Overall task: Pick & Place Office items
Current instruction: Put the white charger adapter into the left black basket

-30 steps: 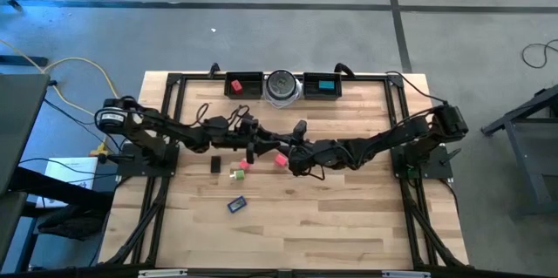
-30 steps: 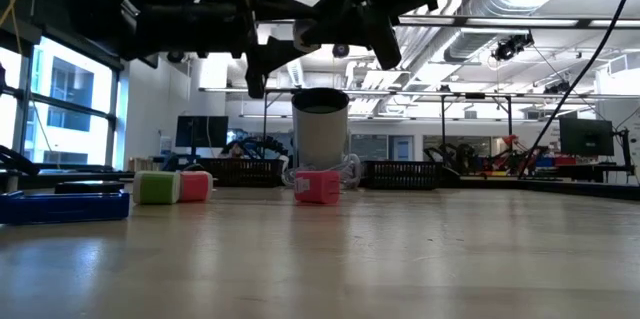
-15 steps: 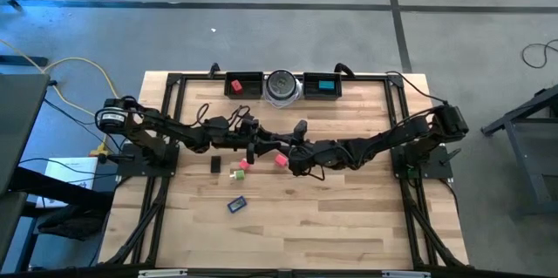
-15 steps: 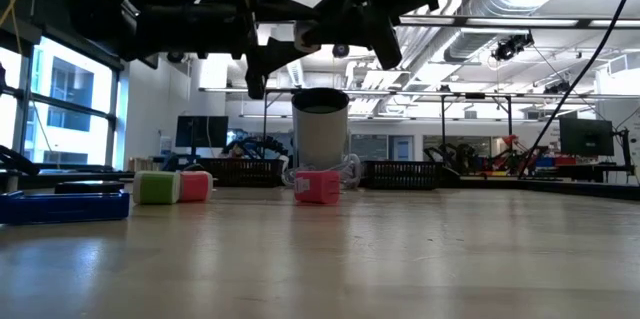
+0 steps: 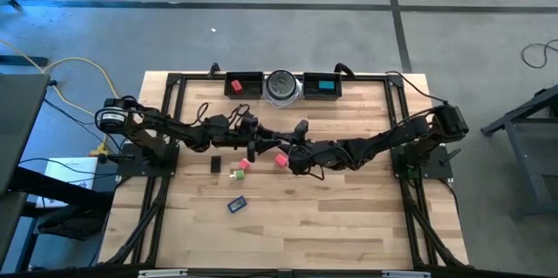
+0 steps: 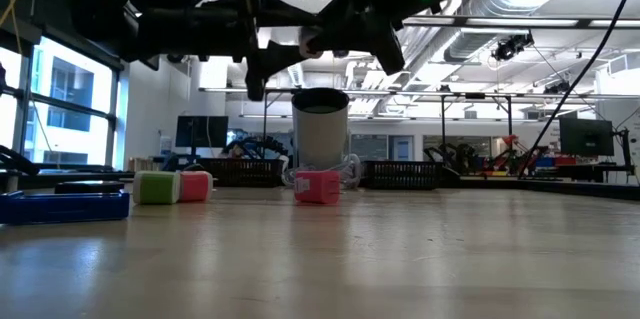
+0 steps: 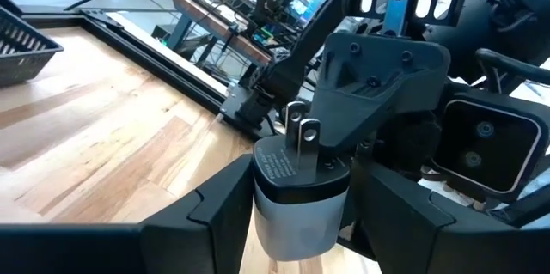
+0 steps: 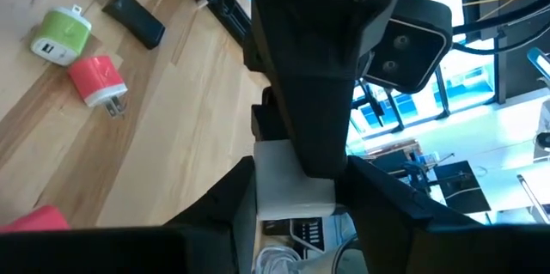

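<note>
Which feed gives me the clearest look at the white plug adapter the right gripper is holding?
Left wrist view: the white plug adapter fills the frame between the left gripper fingers, prongs visible. Right wrist view shows its side; the low view a sliver; the high view hides it under the arms.

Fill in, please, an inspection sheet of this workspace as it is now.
Surface: wooden table, bare wood, no spills seen.
Job's things: black bar, red block, green cube, pink block and blue flat piece lie loose mid-table; red piece and teal piece lie in the trays.
Clutter: silver disc between left tray and right tray.
End effectors: left end effector and right end effector meet above mid-table, the right closed on the white adapter, the left still closing around it.
Cables: yellow cable on the floor.
Surroundings: no person seen.
</note>
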Robot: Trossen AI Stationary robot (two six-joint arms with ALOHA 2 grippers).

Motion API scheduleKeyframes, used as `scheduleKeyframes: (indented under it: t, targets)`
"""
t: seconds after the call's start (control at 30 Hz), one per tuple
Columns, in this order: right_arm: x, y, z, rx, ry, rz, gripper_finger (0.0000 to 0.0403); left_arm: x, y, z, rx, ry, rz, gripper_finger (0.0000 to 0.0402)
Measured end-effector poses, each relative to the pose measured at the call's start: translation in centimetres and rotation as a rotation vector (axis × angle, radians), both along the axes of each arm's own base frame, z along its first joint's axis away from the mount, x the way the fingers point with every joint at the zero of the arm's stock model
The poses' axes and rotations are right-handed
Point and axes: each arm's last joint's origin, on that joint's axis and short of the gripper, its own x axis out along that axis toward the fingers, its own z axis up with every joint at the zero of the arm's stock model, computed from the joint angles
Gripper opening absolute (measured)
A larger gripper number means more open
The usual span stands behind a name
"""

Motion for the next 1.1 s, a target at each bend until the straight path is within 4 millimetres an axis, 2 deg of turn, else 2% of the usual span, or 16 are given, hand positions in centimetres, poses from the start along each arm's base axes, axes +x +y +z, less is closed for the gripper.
scheduleKeyframes:
  t: [0.3, 0.67, 0.93, 1.1]
  targets:
    - [-0.01, -0.02, -0.04, -0.003, 0.005, -0.001, 0.0137, 0.01, 0.08, -0.14, 0.0, 0.017, 0.028, 0.0135]
    - [-0.01, -0.03, -0.03, -0.005, 0.005, -0.001, 0.0137, -0.01, 0.34, -0.2, 0.033, 0.023, 0.038, 0.0132]
    - [0.0, -0.03, 0.03, 0.036, -0.024, -0.016, 0.0249, -0.02, 0.35, -0.26, 0.083, 0.029, 0.043, 0.0132]
    - [0.01, -0.03, 0.08, 0.037, -0.029, -0.017, 0.0272, -0.01, 0.3, -0.32, 0.116, 0.035, 0.03, 0.0132]
